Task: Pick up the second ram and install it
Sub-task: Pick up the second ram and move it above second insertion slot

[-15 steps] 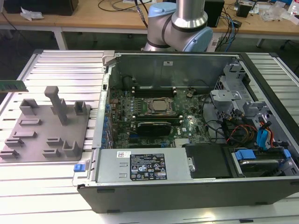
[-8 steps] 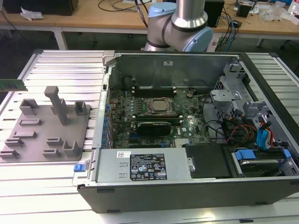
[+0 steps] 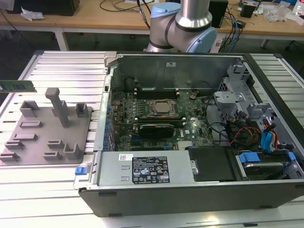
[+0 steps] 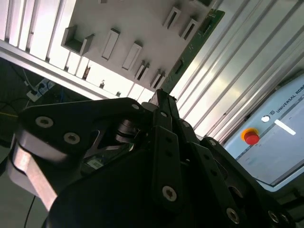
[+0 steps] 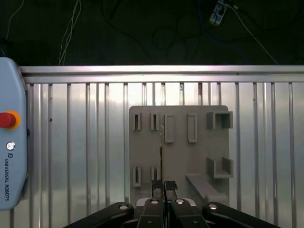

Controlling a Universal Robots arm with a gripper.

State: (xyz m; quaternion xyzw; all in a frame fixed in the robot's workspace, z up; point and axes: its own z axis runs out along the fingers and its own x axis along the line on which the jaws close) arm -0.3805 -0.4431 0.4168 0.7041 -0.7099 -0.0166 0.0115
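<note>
- The tool (image 5: pixel 164 186) is pressed together on the second ram (image 5: pixel 162 142), pinching 1 end of the thin green stick, which is seen edge-on in the first wrist view.
- In the exterior view, the second ram (image 3: pixel 18 86) hangs level at 9 o'clock from the open computer case (image 3: pixel 166 202). It appears to be lifted clear of the gray fixture (image 3: pixel 47 129) on the table (image 3: pixel 71 61).
- By my judgement the pick-up is done.
- The install is not done. The stick is well apart from the motherboard (image 3: pixel 192 129) and sits in no slot there.
</note>
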